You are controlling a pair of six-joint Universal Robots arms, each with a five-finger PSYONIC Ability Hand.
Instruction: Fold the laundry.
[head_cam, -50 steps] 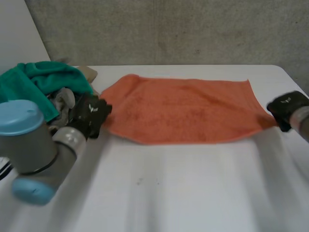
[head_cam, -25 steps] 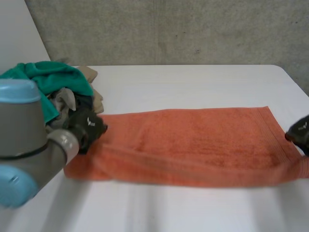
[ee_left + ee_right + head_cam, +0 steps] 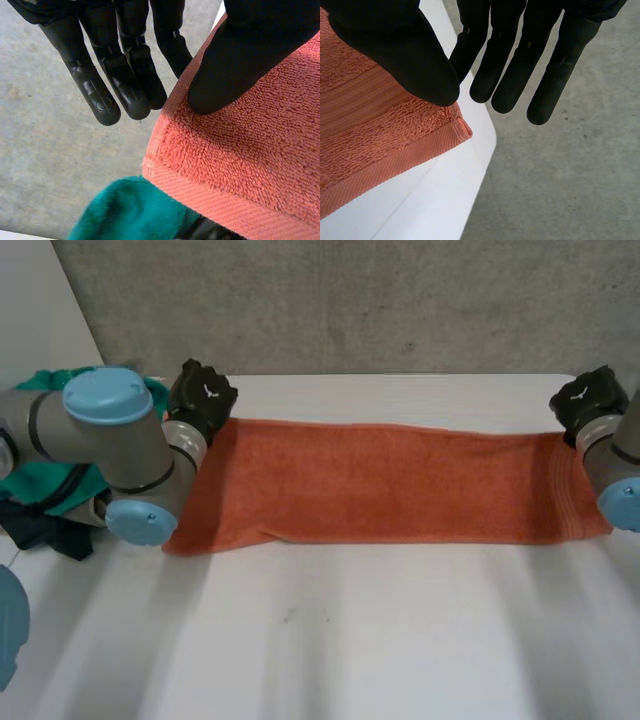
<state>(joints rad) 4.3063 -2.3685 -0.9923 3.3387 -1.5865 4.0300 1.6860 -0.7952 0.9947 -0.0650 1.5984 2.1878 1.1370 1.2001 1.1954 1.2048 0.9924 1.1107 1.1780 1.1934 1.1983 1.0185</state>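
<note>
An orange towel point(image 3: 380, 485) lies as a long band across the white table point(image 3: 350, 640). My left hand point(image 3: 200, 398) is at its far left corner. In the left wrist view the thumb point(image 3: 240, 65) presses on top of the towel point(image 3: 250, 165) by that corner, and the straight fingers point(image 3: 125, 75) reach past the towel's edge on its other side. My right hand point(image 3: 590, 400) is at the far right corner. Its thumb point(image 3: 405, 55) sits on the towel point(image 3: 365, 130) near the corner, with the fingers point(image 3: 520, 65) straight beyond it.
A pile of clothes with a teal cloth point(image 3: 50, 475) sits at the table's left, behind my left arm, and the teal cloth point(image 3: 135, 210) lies just below the towel corner. The table's right corner point(image 3: 455, 190) ends close to my right hand, with grey floor beyond.
Both hands have swung toward the near side and then back to the far side with the towel's corners. The towel now lies as a narrower, longer band.
</note>
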